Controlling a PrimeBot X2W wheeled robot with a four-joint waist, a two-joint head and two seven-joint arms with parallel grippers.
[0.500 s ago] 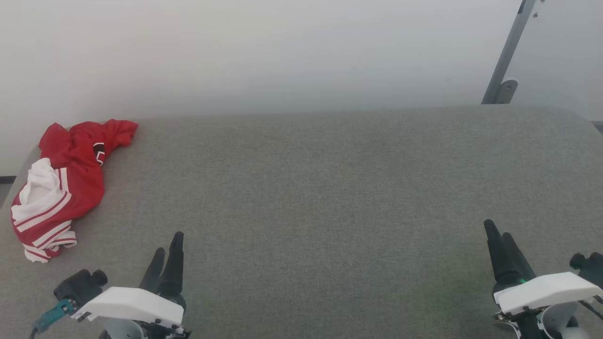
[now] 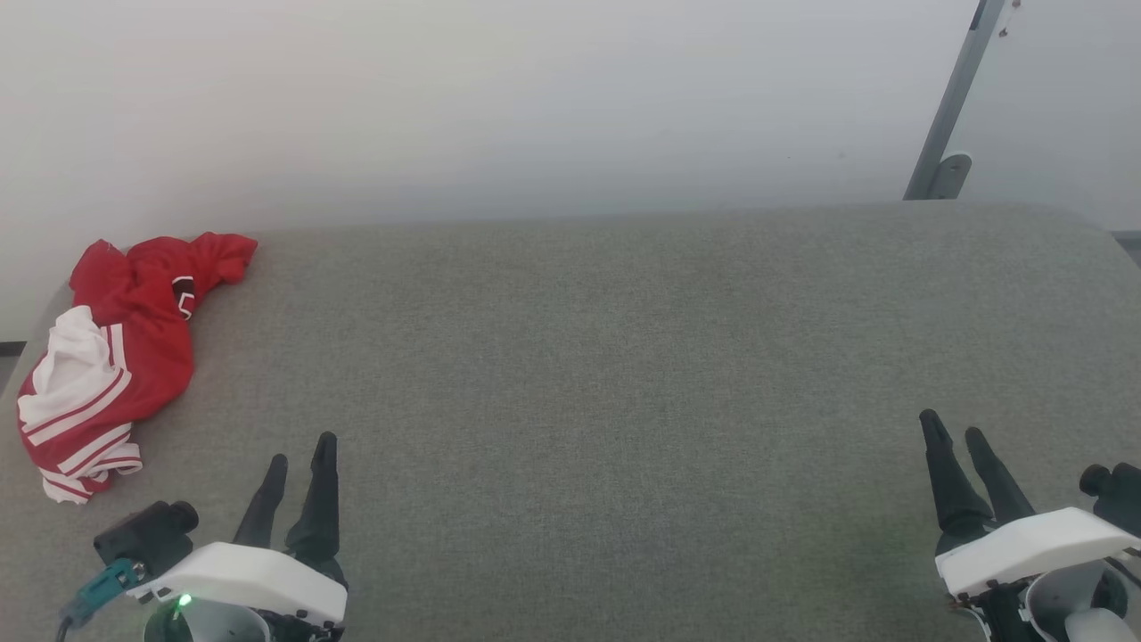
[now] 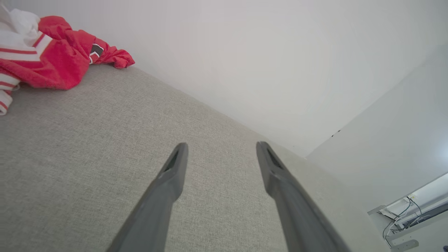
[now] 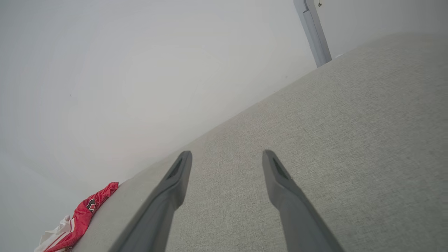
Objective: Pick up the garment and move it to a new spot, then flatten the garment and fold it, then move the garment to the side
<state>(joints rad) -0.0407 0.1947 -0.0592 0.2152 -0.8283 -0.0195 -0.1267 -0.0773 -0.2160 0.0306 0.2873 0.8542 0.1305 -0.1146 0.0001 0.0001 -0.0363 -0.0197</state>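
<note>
The garment (image 2: 116, 357), a red jersey with white sleeves and striped trim, lies crumpled at the far left of the grey fabric surface (image 2: 606, 357). A bit of its dark number shows near the top. It also appears at the upper left of the left wrist view as the garment (image 3: 52, 59) and small at the lower left of the right wrist view as the garment (image 4: 77, 220). My left gripper (image 2: 301, 450) hovers open near the front edge, to the right of and below the jersey, holding nothing. My right gripper (image 2: 952, 426) stands open at the lower right, far from it.
A pale wall runs behind the grey surface. A grey metal post (image 2: 949, 107) rises at the back right. The surface's rounded left edge lies just beyond the jersey. Cables and equipment (image 3: 406, 217) show past the surface's edge in the left wrist view.
Both grippers have stayed open: their fingers were apart and still stand apart. The head camera has shifted slightly, nudging the whole scene. The jersey has not moved.
</note>
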